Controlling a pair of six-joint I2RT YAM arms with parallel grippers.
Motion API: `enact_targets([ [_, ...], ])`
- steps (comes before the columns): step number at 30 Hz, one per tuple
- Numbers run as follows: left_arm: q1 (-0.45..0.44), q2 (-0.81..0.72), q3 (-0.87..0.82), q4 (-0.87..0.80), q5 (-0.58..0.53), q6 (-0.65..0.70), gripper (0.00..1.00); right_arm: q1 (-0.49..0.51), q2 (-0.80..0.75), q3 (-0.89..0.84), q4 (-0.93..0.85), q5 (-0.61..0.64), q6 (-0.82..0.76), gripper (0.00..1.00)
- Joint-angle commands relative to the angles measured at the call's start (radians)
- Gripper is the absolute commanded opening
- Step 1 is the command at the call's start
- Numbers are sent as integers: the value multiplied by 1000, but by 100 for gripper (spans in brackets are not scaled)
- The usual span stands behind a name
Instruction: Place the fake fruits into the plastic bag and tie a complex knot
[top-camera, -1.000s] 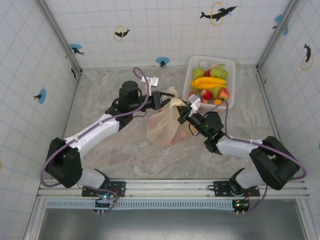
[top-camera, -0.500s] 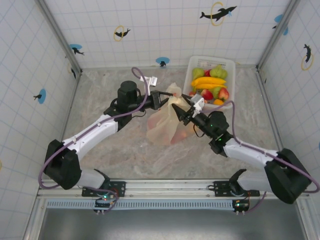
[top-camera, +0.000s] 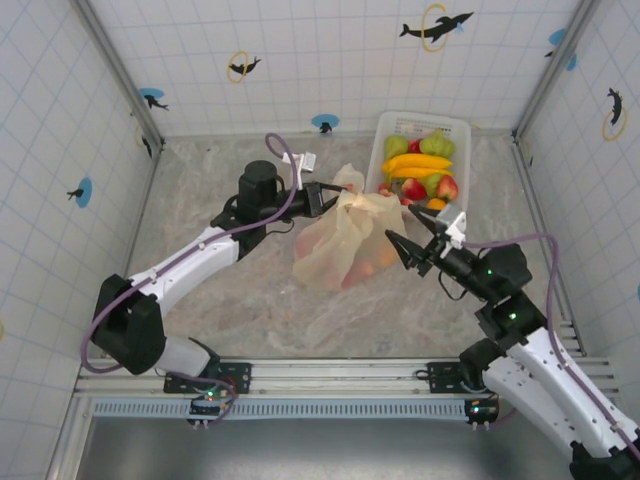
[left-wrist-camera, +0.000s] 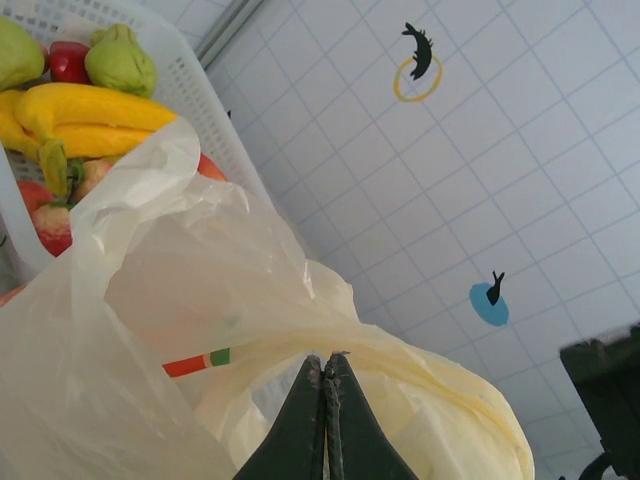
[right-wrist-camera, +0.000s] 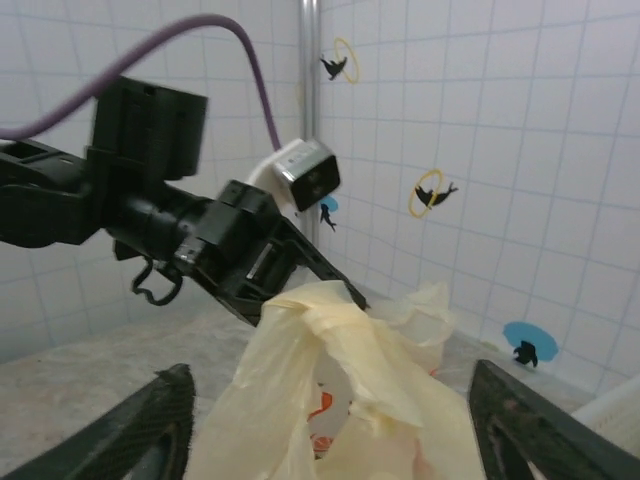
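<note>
Over marble tabletop (top-camera: 250, 300), left arm (top-camera: 190, 262) extends forward, jaws pinching plastic bag (top-camera: 345, 245).

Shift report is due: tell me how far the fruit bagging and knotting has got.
Done: a few fake fruits seem to show red-orange through the plastic bag. In hand: the left gripper is shut on the bag's top, holding it up; the right gripper hangs open beside it, holding nothing. Left: more fruits lie in the white basket, and no knot is tied yet.

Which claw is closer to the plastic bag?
Left. The left gripper is shut on the plastic bag at its top edge; the right gripper stands open beside it, holding nothing.
</note>
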Motion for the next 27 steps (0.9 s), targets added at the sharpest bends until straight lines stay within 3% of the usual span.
enact_targets([
  [1,-5,19,28,-8,22,-35,0,3,-29,-127,14,-84,84,66],
  [4,-5,19,30,-9,22,-35,0,23,1,-265,270,-47,128,64],
  [7,-5,19,33,-12,22,-35,0,48,92,-301,396,8,70,62],
  [13,-5,22,33,-14,21,-35,0,62,279,-264,517,65,-46,57],
  [27,-5,23,36,-21,22,-32,0,51,467,-145,662,140,-136,43],
])
